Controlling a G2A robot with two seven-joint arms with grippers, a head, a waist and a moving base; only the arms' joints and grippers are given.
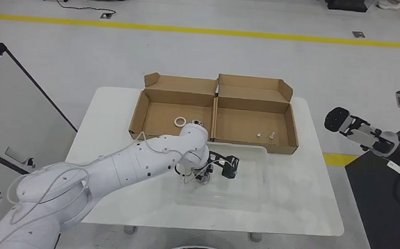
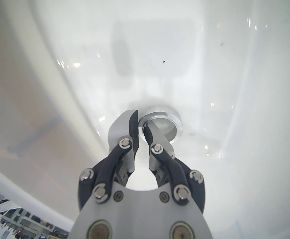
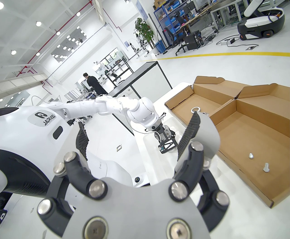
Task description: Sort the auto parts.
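Left wrist view, left hand (image 2: pixel 140 122) pinching ring (image 2: pixel 175 122)

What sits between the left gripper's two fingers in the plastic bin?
The wall of the metal ring: the left wrist view shows the left gripper closed on it, one finger inside, one outside.

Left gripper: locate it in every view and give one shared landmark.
Top view: left gripper at the middle of the table, inside the clear tub.
Left wrist view: close up, fingers pinching a metal ring by its wall.
Right wrist view: farther off, beyond the open right gripper.
Shared landmark: the clear tub.
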